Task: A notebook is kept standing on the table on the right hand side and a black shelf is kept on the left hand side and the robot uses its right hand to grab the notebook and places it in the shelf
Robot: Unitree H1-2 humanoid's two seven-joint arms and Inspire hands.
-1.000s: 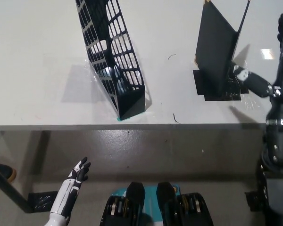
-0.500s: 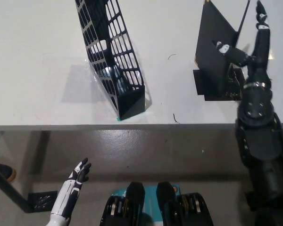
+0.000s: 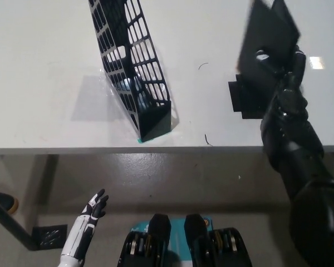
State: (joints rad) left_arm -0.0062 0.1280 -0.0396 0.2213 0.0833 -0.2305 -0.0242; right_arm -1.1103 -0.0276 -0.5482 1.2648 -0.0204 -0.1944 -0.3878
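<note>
Gripping notebook [image 3: 265, 41], right hand [image 3: 284, 75] beneath

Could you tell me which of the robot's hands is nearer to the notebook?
Right. The right hand grips the notebook; the left hand hangs below the table edge, far off.

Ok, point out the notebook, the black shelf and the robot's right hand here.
notebook [image 3: 264, 33]: head view, on its dark cover.
black shelf [image 3: 134, 67]: head view, on its lattice side.
right hand [image 3: 284, 75]: head view, on its back.
</note>
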